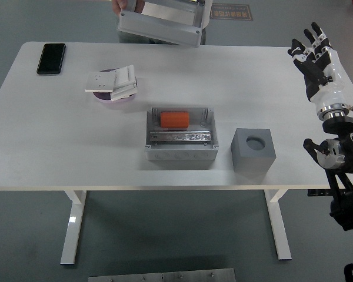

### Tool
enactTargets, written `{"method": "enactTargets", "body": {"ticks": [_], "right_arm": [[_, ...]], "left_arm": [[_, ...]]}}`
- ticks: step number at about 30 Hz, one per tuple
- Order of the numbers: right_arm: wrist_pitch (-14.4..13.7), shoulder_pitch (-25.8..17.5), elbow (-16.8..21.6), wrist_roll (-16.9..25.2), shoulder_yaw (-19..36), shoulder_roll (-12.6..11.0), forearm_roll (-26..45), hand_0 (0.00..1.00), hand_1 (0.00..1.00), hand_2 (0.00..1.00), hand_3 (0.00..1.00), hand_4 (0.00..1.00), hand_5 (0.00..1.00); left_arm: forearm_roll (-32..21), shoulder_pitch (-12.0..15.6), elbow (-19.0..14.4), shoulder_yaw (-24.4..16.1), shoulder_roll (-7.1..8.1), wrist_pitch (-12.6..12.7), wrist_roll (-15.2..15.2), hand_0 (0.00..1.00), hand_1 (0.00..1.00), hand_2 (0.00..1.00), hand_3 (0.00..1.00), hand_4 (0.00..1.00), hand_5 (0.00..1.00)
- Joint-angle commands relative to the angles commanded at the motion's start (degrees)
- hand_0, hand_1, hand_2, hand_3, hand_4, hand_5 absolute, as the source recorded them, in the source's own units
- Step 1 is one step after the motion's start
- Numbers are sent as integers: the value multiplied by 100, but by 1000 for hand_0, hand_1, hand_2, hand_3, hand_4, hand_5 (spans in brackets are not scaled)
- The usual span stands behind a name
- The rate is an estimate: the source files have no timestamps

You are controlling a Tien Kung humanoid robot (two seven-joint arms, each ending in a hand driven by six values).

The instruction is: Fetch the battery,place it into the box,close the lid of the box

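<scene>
An orange cylindrical battery [175, 120] lies on its side in the rear compartment of a grey, rectangular box [180, 154], which sits open near the middle of the smooth white table [59, 147]; a dull metal strip crosses the box's interior in front of the battery. The box's grey lid [159, 26] is held tilted above the table's far edge by a person's hand [122, 6]. The right hand [316, 56], black with white segments, is raised at the table's right edge, its fingers spread upward and holding nothing. Just right of the box stands a grey cube [253, 151] with a round hole in its top. Farther left a pink dish [113, 97] carries flat white square plates [112, 81], and a glossy black phone [51, 58] lies near the far left corner.
</scene>
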Motion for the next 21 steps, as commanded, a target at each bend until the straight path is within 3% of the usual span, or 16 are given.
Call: {"method": "enactTargets", "body": {"ticks": [3,4,9,10,21], "right_arm": [[29,2,-8,-7,-2,2,39,832,873,986,998,887,129],[39,4,-9,-8,-3,3,49,836,869,966,998,998,494],[72,10,-4,-26,-21,6,69,836,869,966,998,998,494],[77,10,-4,-30,-23,6,76,841,867,925,998,998,632],[110,18,11,-69,-14,10,62,841,864,909,998,998,671]], "left_arm": [[1,2,-1,3,2,-2,2,620,721,641,592,699,206],[0,3,-1,3,4,-3,2,620,721,640,593,697,203],[4,5,0,-3,13,-1,4,620,721,640,593,697,203],[2,4,1,-2,11,-1,2,620,721,639,592,695,202],[-6,8,3,6,-10,-3,-2,620,721,638,591,693,202]]}}
